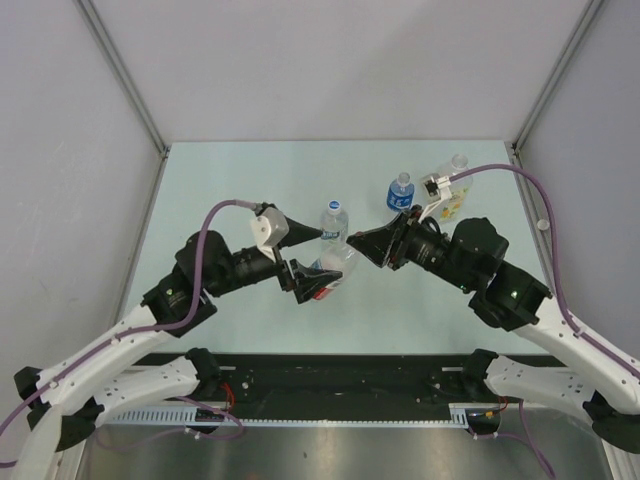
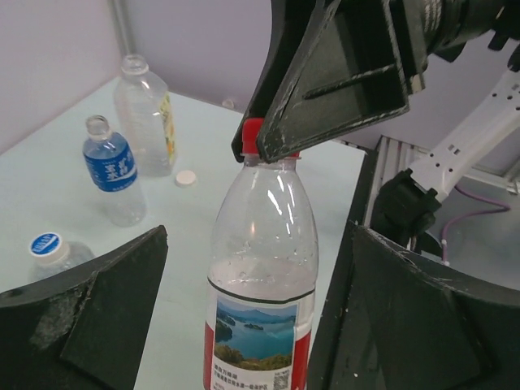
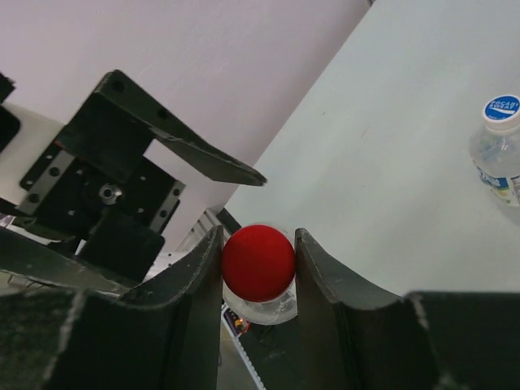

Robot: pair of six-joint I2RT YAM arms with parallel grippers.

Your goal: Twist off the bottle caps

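The red cap (image 3: 258, 262) is pinched between the fingertips of the right gripper (image 3: 258, 237), its jaws narrow on 2 sides. The red-labelled bottle (image 2: 260, 284) runs lengthwise away from that gripper. Its body lies between the wide-spread fingers of the left gripper (image 2: 260, 236), with no visible touch. I cannot tell its contents. Beyond the left gripper, 2 bottles stand capless: the blue-labelled bottle (image 2: 108, 166) and the yellow-labelled bottle (image 2: 146, 110).

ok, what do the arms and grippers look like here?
The left arm and right arm match: white shells on the lower links, black joint housings further out, a purple cable looping from each wrist, and a white camera mount at the wrist. The left gripper and right gripper each have two black wedge-shaped fingers, scuffed pale at the edges.
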